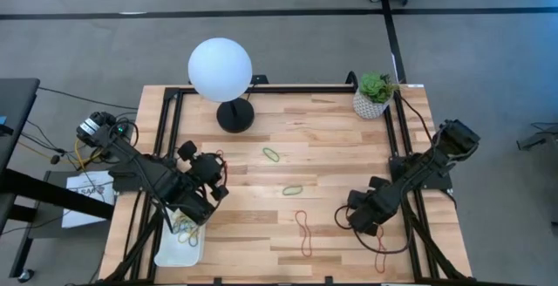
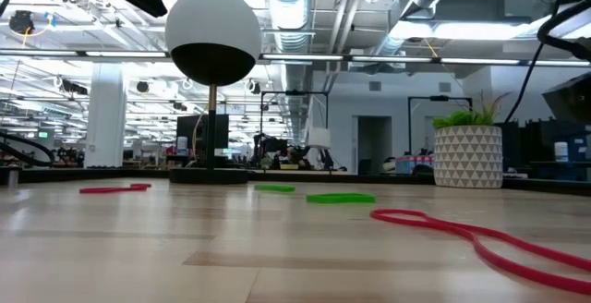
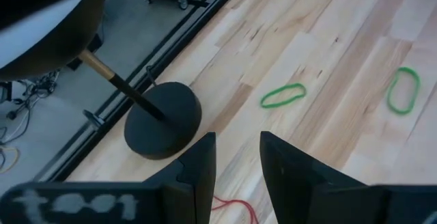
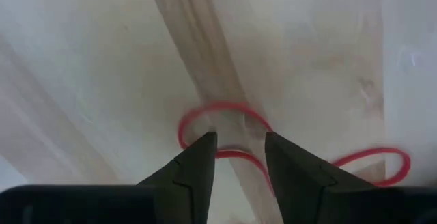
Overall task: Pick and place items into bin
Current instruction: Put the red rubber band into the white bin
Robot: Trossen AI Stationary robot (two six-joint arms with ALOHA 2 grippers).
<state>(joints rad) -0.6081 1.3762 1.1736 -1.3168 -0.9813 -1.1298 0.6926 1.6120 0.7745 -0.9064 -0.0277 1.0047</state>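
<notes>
R fingers (image 4: 237, 157) parted, nothing held; red band (image 4: 225, 125) loops on table just ahead of tips, partly between them. L fingers (image 3: 237, 157) parted, empty; green bands (image 3: 283, 95) well ahead.

the globe lamp (image 1: 221, 72) stands at the counter's (image 1: 331, 146) far edge toward the left, the plant pot (image 1: 373, 98) at the far right corner. two bands (image 1: 272, 154) lie mid-counter, one behind the other, with a long looped band (image 1: 303, 232) nearer the front. the bin (image 1: 179, 249) sits at the front left corner, under the left end effector (image 1: 202, 209); the right end effector (image 1: 359, 222) is at front right over another band (image 4: 225, 132).
</notes>
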